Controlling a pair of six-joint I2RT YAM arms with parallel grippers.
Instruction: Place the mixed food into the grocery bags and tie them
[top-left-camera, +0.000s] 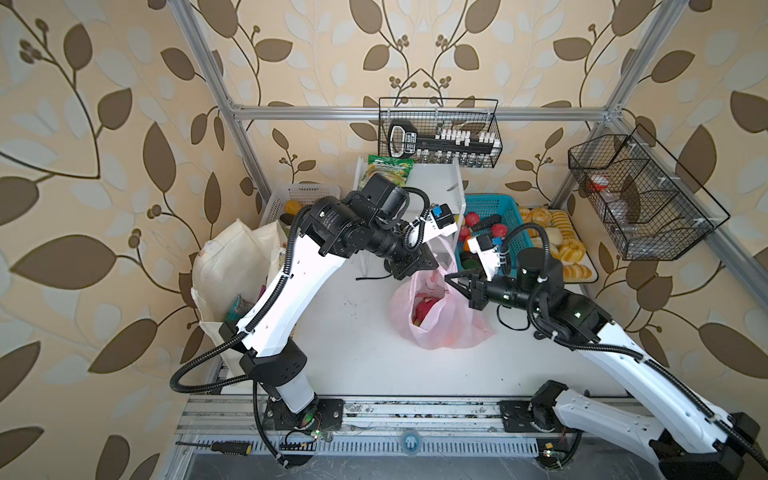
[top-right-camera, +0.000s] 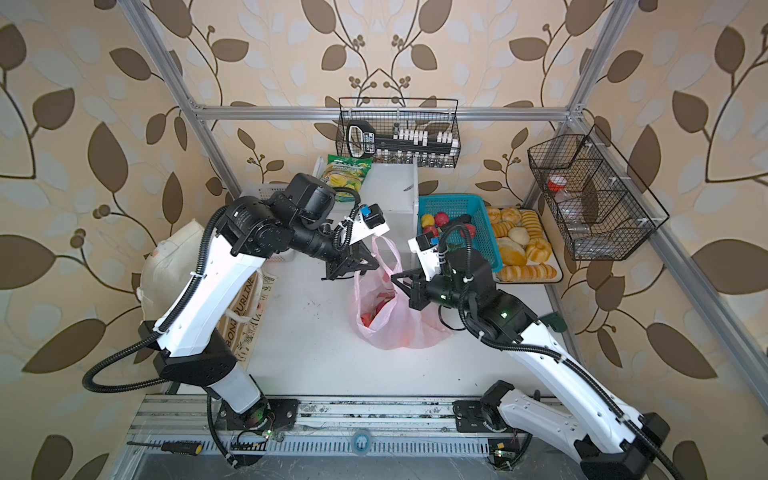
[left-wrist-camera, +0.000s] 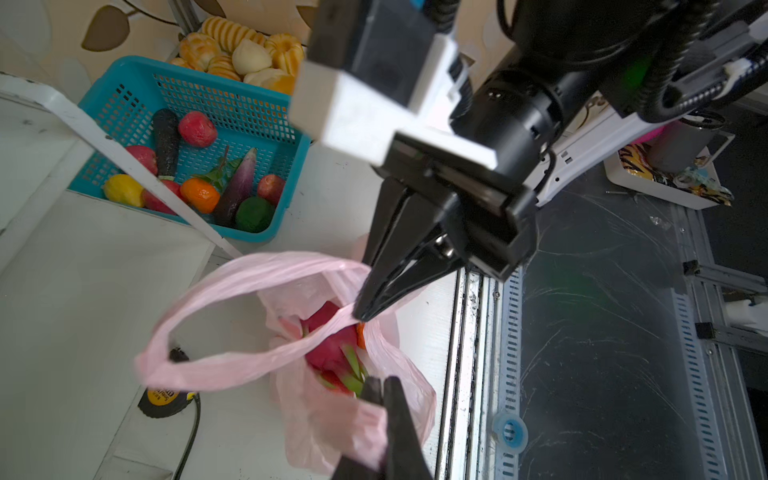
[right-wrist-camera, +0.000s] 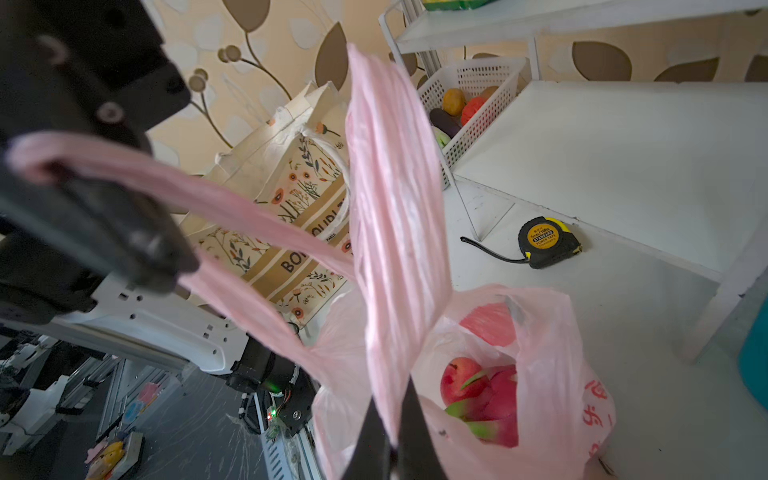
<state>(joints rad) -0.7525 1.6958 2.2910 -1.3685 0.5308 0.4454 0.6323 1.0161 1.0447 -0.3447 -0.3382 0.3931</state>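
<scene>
The thin pink plastic bag (top-left-camera: 440, 328) (top-right-camera: 395, 328) stands mid-table with its mouth open. Inside lie a magenta dragon fruit (left-wrist-camera: 328, 349) (right-wrist-camera: 500, 395) and a red apple (right-wrist-camera: 459, 374). My left gripper (top-left-camera: 433, 266) (top-right-camera: 376, 264) (left-wrist-camera: 384, 384) is shut on one pink loop handle (right-wrist-camera: 232, 216), pulled toward the left. My right gripper (top-left-camera: 449, 276) (top-right-camera: 394, 277) (right-wrist-camera: 388, 397) is shut on the other handle (right-wrist-camera: 395, 187), which stands up slack. The two grippers are close together above the bag. The cream canvas tote (top-left-camera: 232, 266) (top-right-camera: 166, 266) (right-wrist-camera: 291, 187) stands at the left edge.
A teal basket (top-left-camera: 505, 203) (left-wrist-camera: 249, 99) of toy fruit and vegetables sits back right, beside a tray of bread rolls (top-left-camera: 561, 245). A white shelf (top-left-camera: 432, 178) carries a green-and-yellow packet (top-left-camera: 386, 168). A white basket (right-wrist-camera: 469, 75) and a tape measure (right-wrist-camera: 544, 241) lie behind the bag.
</scene>
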